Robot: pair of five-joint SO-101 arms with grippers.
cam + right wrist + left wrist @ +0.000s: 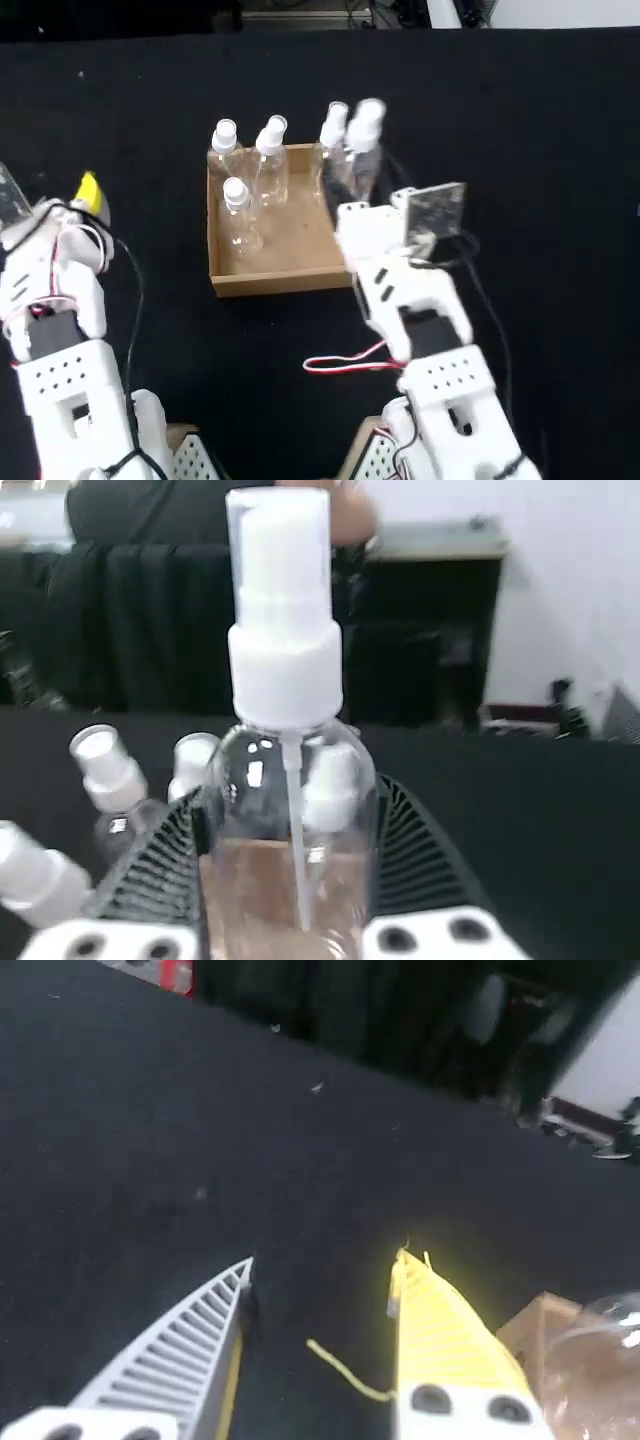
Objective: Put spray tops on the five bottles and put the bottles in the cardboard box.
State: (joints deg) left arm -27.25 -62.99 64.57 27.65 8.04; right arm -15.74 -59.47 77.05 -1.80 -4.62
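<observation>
The right gripper [290,798] is closed on a clear bottle [287,742], one black ribbed finger pressed to each side of its body. The bottle stands upright with a white spray top [283,630] on it. Brown cardboard shows through its lower part.

From above, the right gripper [352,200] is at the right wall of the cardboard box [262,282], at about 2 o'clock from the box's middle. Two capped bottles [350,150] stand close together there. The right-hand one is held, but whether it is inside the wall or just outside it cannot be told. The right arm [415,310] runs back from there toward 5 o'clock.

Three more bottles with spray tops stand upright inside the box. Two are along the far wall at 11 and 12 o'clock [248,160], and one [240,218] is nearer the left wall at 9 o'clock.

The left gripper [325,1258] is partly open and holds nothing. Its grey and yellow fingers are spread above the black table [200,1140]. A corner of the box [535,1322] and part of a clear bottle [612,1325] are cut off at the picture's edge. From above, the left gripper [90,192] is well apart from the box, out at 9 o'clock, and its arm [55,330] trails toward 7 o'clock.
</observation>
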